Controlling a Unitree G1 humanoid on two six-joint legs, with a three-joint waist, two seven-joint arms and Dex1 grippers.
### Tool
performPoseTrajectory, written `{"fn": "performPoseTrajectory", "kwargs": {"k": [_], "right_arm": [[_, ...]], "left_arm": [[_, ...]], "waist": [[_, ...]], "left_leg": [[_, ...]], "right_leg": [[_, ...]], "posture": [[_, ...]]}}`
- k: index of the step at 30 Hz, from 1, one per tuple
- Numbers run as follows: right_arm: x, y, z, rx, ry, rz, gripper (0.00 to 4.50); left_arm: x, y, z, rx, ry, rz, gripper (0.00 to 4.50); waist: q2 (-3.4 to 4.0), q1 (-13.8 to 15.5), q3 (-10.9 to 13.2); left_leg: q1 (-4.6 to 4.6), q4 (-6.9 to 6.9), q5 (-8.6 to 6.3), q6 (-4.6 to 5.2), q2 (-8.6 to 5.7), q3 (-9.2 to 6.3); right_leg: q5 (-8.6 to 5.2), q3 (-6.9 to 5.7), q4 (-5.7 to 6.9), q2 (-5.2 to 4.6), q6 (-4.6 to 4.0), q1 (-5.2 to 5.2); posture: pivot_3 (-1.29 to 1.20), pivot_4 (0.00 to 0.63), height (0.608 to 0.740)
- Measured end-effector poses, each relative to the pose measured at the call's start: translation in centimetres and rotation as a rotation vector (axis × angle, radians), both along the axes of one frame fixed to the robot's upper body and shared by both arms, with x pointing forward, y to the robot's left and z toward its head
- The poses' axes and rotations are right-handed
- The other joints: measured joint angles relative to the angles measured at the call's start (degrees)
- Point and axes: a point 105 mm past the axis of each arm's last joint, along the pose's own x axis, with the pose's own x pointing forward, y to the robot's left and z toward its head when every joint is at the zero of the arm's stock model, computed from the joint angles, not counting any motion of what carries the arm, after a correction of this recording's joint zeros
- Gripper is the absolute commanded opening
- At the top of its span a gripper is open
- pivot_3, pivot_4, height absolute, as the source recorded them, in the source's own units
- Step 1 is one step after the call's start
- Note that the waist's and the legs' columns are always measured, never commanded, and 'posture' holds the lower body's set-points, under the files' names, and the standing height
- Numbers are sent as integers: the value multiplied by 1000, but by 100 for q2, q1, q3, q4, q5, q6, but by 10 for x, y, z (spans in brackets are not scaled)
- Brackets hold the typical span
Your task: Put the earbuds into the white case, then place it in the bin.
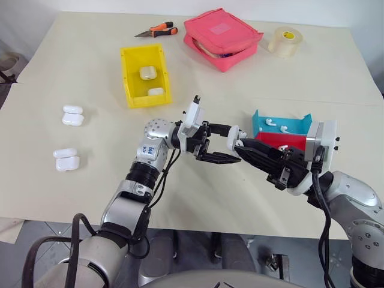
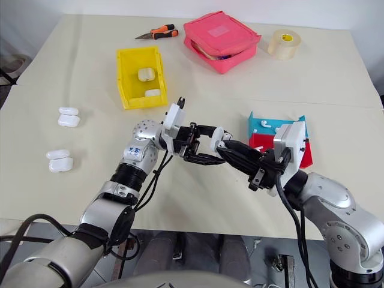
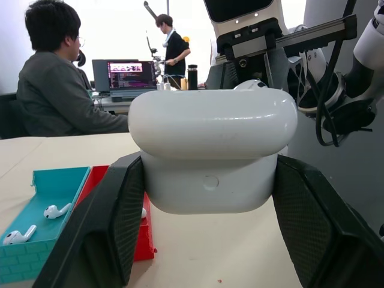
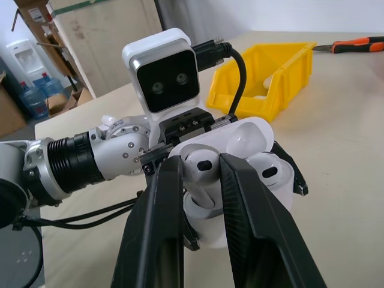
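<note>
Mid-table: left gripper (image 1: 221,144) clamped on the white case (image 3: 211,150), lid open. Right gripper (image 4: 201,174), pointing toward 10 o'clock, pinches an earbud (image 4: 199,166) at the case mouth; a second earbud (image 4: 268,171) sits seated in it. At 3 o'clock, blue tray (image 1: 282,123) holds loose earbuds. At 11 o'clock, the bin (image 1: 146,75) contains two cases.
</note>
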Motion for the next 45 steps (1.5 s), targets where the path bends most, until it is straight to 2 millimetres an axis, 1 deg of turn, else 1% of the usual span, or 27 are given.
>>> {"fn": "performPoseTrajectory", "kwargs": {"k": [7,13,18,31,45], "right_arm": [[2,-2,-1,11,12,-23,537],[3,-3,-2,108,-10,-145,537],[1,0,-4,118,-25,-192,537],[5,6,-10,58,-39,-210,537],[4,3,-10,102,27,-173,537]], "left_arm": [[2,-2,0,3,-11,27,2798],[7,-4,3,-15,-5,82,2798],[8,-4,5,-21,-13,94,2798],[10,-1,0,2,-6,108,2798],[8,0,0,9,-18,87,2798]], "waist": [[0,5,0],[0,2,0],[0,1,0],[0,4,0],[0,3,0]], "left_leg": [[0,0,0,0,4,-1],[0,0,0,0,2,0],[1,0,0,0,2,0],[1,1,0,0,-1,0],[1,0,0,0,2,0]], "right_leg": [[0,-1,0,-1,0,0],[0,-2,0,-1,0,1],[0,-1,0,1,0,1],[0,-1,0,1,0,1],[0,-1,0,1,0,1]], "posture": [[0,150,740],[0,150,740],[0,150,740],[0,150,740],[0,150,740]]}}
